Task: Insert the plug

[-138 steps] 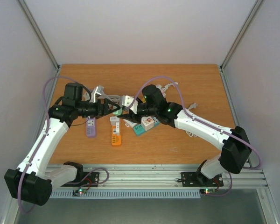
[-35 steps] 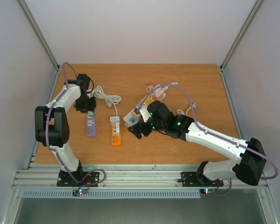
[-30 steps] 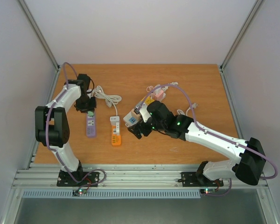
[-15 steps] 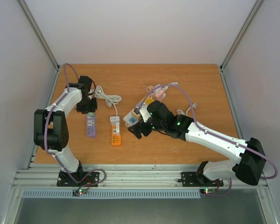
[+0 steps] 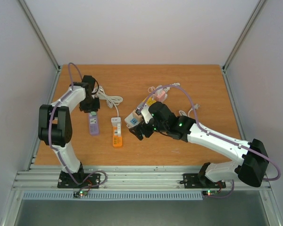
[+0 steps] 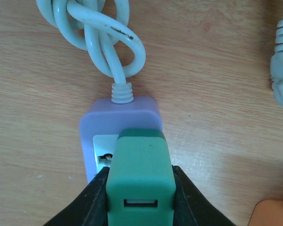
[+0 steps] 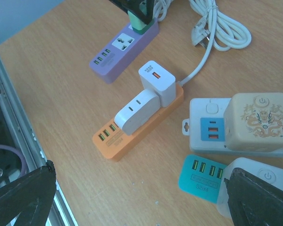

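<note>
As the left arm has shifted its elbow over the last half second, the lilac plastic power strip (image 5: pixel 94 125) has slid slightly toward one o'clock on the wooden surface (image 5: pixel 188 84). The left claw (image 6: pixel 140 203) stays clamped on the boxy green plug (image 6: pixel 140 169), which sits over the socket at the strip's twelve-o'clock end, beside the cord. The pins are probably catching, but seating looks incomplete. The right claw (image 5: pixel 140 128) hangs spread wide, holding nothing.

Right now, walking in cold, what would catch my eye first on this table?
The left gripper pinching a chunky green plug, which stands on the cord end of a lilac plastic power strip at far left. In the middle, an orange power strip carries two white chargers.
</note>
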